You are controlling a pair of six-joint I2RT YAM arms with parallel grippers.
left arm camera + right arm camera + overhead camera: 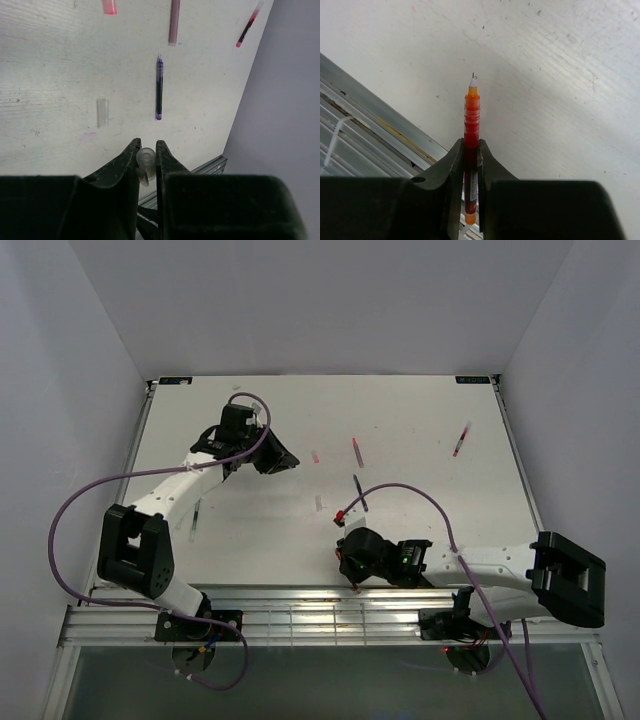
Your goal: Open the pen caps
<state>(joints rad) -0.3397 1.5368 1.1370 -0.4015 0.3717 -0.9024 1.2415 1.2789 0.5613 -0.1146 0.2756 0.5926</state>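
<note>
Where the left gripper meets the work, its two fingers are drawn almost together and pinch a pale translucent pen cap between their tips, the cap's rounded end showing in the narrow gap. Just ahead of the fingertips and slightly to their left, a second translucent cap lies flat on the white table, apart from any pen. Straight ahead of the tips, a blue pen lies lengthwise, pointing away from them, well apart from that cap. Farther ahead, roughly in line with the blue pen, lies a dark red pen barrel; a red cap lies to its left at the frame's upper edge. Farthest, ahead and to the right of the fingers, a red pen lies near the table's edge, beside the grey wall.

The right gripper likewise has its fingers closed to a slit, clamping an orange-red pen by the barrel. The pen runs between the fingers and projects ahead of their tips; its fine writing point is bare. To the left of these fingers runs the aluminium rail at the table's border.
</note>
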